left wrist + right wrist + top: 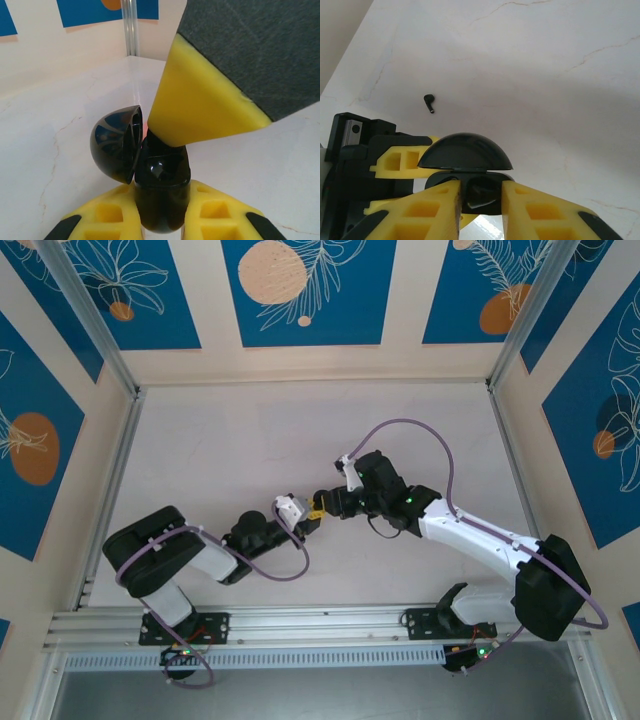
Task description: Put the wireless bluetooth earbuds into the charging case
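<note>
Showing one black earbud lying loose on the white table beyond the open charging case, which my left gripper clamps, while my right gripper has its jaws narrowly parted at the case's mouth; I cannot tell whether they grip anything.

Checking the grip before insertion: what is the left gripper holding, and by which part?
The left gripper clamps the open charging case by its lower body; the lid is free.

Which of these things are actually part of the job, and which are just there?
Part of the job: charging case, held open-lidded in left hand; loose earbud on table; right hand at case.
Just there: blue wall panels; purple cables.
</note>
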Available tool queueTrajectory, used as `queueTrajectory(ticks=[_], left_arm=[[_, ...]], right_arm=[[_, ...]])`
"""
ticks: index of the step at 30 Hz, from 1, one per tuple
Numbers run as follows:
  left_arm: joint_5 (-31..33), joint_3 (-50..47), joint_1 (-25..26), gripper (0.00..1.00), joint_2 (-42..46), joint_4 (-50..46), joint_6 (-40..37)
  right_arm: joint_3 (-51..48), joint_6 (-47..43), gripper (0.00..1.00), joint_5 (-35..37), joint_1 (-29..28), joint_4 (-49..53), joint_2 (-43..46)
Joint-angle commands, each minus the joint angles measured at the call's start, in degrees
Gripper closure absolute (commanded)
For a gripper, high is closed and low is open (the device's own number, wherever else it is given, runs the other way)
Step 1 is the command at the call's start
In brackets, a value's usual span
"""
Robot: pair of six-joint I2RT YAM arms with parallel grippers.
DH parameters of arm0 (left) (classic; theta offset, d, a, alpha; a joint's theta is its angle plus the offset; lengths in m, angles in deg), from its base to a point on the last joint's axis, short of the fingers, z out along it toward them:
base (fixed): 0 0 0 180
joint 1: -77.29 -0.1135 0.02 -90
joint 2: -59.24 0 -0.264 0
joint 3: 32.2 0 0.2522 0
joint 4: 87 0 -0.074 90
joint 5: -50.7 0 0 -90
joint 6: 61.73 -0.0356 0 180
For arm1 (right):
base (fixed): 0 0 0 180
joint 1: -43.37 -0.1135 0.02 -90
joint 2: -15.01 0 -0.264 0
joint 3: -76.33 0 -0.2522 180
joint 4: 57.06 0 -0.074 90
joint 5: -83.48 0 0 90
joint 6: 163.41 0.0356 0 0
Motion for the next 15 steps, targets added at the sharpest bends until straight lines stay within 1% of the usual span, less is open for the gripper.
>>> queueTrajectory(ticks=[1,3,8,10,15], left_arm=[[1.5,0.0,-0.5,0.86,1.5,3.4,-0.4],[1.5,-0.1,-0.6,0.86,1.6,3.4,-0.4],[1.4,-0.2,-0.6,0.86,2.0,3.1,-0.7],[1.3,-0.2,-0.6,0.86,1.9,3.0,-0.8],[1.0,-0.2,-0.6,0.86,2.0,3.0,-0.9]], right_arm=[[-0.6,1.1,0.68,-2.5,-0.5,0.1,-0.1],[-0.1,1.1,0.66,-2.6,-0.4,0.5,0.2],[0.6,1.2,0.54,-2.4,0.3,1.5,1.9],[0.6,1.3,0.51,-2.6,0.8,1.9,2.9],[0.7,1.9,0.49,-4.3,2.6,2.2,5.7]])
